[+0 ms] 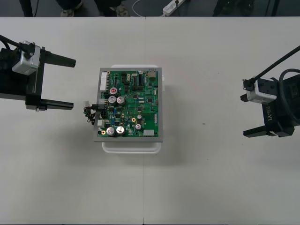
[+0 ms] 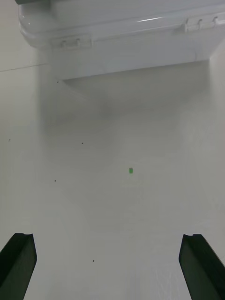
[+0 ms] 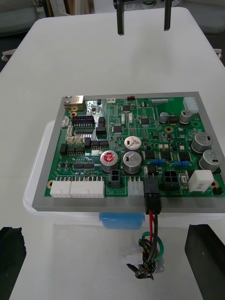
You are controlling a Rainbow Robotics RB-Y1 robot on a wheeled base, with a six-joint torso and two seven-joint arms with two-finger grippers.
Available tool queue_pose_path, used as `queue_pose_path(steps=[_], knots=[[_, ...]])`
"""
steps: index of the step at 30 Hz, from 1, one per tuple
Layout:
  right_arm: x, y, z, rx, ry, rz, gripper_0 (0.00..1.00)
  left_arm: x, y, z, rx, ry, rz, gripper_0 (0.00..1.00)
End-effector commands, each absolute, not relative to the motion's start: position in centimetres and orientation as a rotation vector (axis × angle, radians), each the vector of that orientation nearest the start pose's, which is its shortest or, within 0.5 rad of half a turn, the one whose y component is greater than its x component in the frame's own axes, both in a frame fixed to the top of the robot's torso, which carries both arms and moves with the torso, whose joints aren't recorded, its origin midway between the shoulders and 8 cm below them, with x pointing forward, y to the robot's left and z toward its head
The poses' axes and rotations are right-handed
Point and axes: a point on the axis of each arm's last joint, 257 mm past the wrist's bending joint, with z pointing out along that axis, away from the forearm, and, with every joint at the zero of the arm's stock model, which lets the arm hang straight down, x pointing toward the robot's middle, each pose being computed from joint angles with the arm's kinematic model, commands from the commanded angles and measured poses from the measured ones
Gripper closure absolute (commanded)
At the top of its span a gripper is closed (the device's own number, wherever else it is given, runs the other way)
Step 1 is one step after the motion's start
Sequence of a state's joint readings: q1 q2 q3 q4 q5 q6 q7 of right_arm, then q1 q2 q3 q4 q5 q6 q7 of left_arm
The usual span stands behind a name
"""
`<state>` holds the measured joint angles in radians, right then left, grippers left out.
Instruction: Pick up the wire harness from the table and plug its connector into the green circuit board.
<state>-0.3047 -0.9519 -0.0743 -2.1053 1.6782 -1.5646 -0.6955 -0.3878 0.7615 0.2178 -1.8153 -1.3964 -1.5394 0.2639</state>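
Front view: plug [image 3: 152, 199] in board [image 1: 133, 103]; left fingers [image 1: 56, 105], right fingers [image 1: 255, 131] spread, flanking base [image 1: 131, 146].

Glossy white base [image 2: 140, 47] (likely plastic); matt table [image 2: 112, 211].

Harness in the board, as I see it from above.
The green board [image 1: 131, 103] lies flat on its white base [image 1: 131, 146], mid-table. The harness [image 1: 91, 113] hangs off the board's edge on my left. Its black plug [image 3: 152, 200] is seated in a connector there, and its red, black and green wires [image 3: 151, 234] droop in a loose tangle to a white plug [image 3: 141, 271] on the table [image 1: 211, 187], just beside the base.
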Motion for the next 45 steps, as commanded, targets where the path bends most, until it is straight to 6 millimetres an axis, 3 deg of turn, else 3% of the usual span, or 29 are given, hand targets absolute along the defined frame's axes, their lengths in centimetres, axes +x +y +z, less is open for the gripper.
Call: queue_pose_path(steps=[1,15,25,45], knots=[[38.9,-20.7,-10.6,-1.731,1.698,0.152,0.11,39.2,17.8,-7.1,1.695,1.329,-0.453,0.00],[40.0,-20.2,-10.2,-1.696,1.648,0.150,0.11,39.5,17.8,-7.9,1.714,1.348,-0.434,0.00],[40.3,-19.4,-7.9,-1.653,1.579,0.170,0.11,39.4,17.8,-7.9,1.715,1.349,-0.435,0.00],[40.3,-18.3,-8.4,-1.622,1.542,0.277,0.11,39.4,17.8,-7.9,1.715,1.349,-0.435,0.00]])
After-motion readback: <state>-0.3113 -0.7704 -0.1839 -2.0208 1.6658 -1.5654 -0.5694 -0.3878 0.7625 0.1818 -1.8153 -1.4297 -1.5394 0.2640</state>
